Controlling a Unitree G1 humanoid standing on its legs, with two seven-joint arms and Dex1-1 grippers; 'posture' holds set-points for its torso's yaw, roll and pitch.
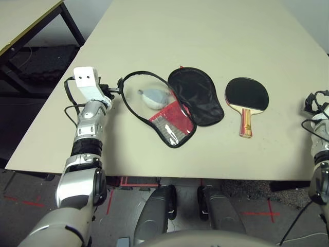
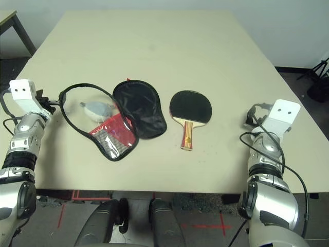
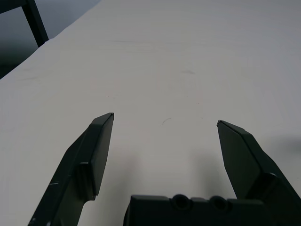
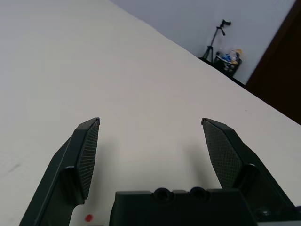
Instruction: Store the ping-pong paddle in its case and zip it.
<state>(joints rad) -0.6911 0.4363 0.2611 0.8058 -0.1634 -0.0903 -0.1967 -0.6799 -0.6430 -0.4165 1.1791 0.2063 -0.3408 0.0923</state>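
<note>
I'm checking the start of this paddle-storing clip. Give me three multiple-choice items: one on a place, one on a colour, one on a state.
1. Where is the ping-pong paddle?
A. inside the case
B. on the table, right of the case
C. in the right hand

2. What colour is the paddle's face?
A. black
B. red
C. blue

3. How is the case?
A. zipped shut
B. unzipped, flap open
C. folded

Answers: 1 B, it lies apart from the case on the table; 2 A, the round rubber is black; 3 B, its flap is spread and a grey-blue pouch shows inside.
</note>
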